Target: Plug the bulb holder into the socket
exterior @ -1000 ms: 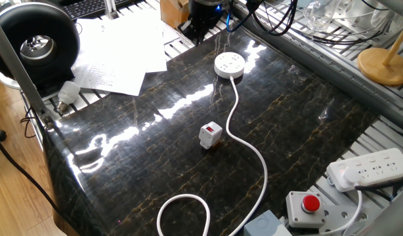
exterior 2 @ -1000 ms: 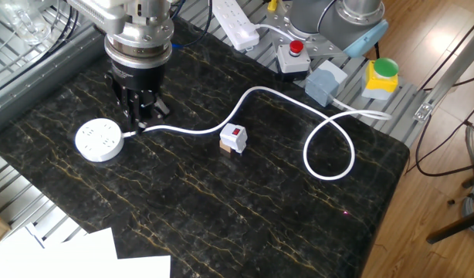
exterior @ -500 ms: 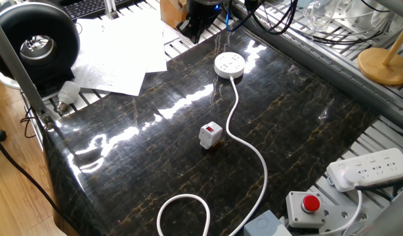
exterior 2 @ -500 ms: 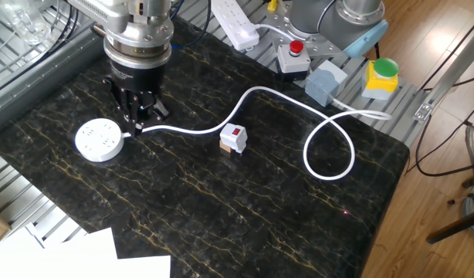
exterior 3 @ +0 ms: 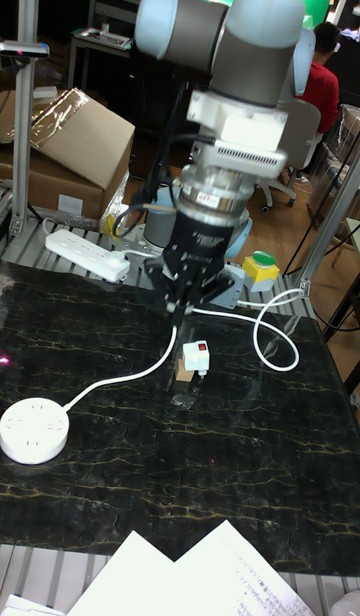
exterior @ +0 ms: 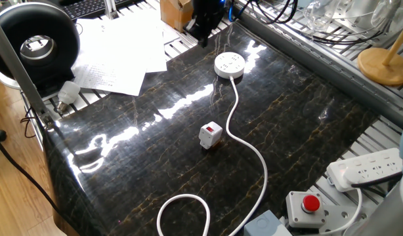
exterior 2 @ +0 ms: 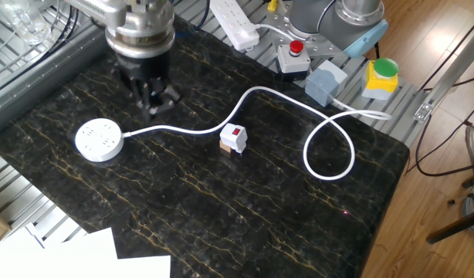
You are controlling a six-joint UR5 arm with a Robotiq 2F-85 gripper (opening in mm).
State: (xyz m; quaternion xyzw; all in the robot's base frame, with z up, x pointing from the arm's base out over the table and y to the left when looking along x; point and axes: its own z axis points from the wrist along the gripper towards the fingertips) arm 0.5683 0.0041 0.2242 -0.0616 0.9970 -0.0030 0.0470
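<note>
Fingers (exterior 2: 154,99) closed, empty, above table, bulb holder (exterior 2: 234,138) untouched

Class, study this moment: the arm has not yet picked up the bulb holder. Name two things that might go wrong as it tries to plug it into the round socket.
1. The bulb holder stands right beside the white cord; the gripper, closing on it, might snag the cord and drag the socket.
2. The socket lies loose on the glossy table, so pressing the holder in off-centre could make it slide.
</note>
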